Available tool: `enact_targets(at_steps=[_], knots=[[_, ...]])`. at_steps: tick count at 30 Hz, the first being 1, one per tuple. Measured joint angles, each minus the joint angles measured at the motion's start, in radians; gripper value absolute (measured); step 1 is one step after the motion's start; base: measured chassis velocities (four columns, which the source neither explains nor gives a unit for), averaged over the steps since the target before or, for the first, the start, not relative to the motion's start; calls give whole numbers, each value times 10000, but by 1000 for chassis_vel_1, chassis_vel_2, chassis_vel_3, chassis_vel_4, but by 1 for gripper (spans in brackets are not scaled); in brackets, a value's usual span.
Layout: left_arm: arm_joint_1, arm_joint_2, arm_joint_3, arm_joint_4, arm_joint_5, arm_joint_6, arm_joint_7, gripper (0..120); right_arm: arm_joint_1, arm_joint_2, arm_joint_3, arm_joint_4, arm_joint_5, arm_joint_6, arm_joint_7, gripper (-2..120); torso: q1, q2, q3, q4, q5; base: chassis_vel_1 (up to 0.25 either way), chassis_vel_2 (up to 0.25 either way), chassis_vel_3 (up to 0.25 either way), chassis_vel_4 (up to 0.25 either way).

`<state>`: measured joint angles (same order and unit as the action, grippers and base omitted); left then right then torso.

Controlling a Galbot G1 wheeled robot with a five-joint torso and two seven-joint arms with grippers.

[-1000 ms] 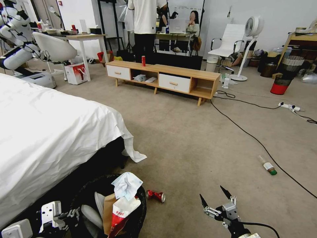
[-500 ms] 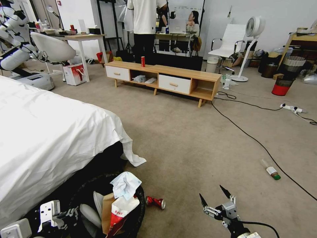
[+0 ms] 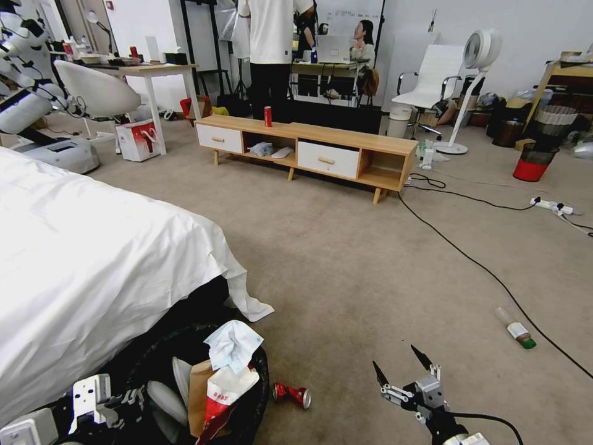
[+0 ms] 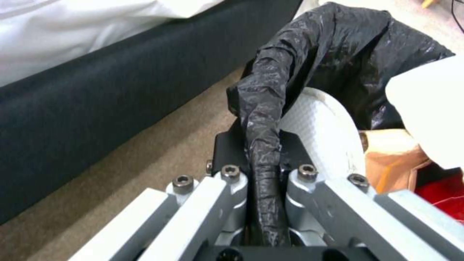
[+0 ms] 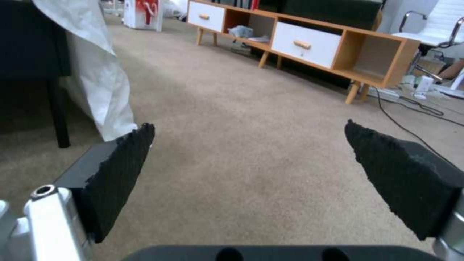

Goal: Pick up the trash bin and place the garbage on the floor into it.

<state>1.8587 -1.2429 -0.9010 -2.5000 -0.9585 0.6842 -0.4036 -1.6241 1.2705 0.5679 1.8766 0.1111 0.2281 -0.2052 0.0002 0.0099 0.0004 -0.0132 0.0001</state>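
progress: partway | left gripper (image 4: pixel 263 203) clamped on trash bin (image 3: pixel 247 395) liner rim beside bed (image 3: pixel 92 259) | inside: tissue (image 3: pixel 231 343), paper bag (image 3: pixel 199 395), snack packet (image 3: pixel 222 395) | on floor (image 3: pixel 370 259): crushed can (image 3: pixel 291 394), bottle (image 3: pixel 514 328) | right gripper (image 3: pixel 404 374) wide open, empty

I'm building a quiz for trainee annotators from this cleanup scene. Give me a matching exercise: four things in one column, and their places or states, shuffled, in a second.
Things:
1. crushed red can
2. green-capped bottle
3. left gripper
4. right gripper

Places or states:
a. shut on the trash bin liner
b. open above bare carpet
c. on the carpet right beside the trash bin
d. on the carpet next to a black cable

Pairs: 1-c, 2-d, 3-a, 4-b
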Motion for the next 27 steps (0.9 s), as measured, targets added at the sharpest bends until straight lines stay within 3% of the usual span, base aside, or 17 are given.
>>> enact_targets(at_steps=[17, 27], knots=[[5, -32, 2, 0, -5, -2, -17, 4, 330, -142, -115, -119, 13, -53, -60, 100, 0, 0, 0, -1, -1, -25, 26, 14, -22], [252, -183, -132, 0, 52, -6, -49, 4, 1759, -1131, -989, -969, 708, -777, -630, 100, 0, 0, 0, 1, 0, 0, 0, 0, 0]])
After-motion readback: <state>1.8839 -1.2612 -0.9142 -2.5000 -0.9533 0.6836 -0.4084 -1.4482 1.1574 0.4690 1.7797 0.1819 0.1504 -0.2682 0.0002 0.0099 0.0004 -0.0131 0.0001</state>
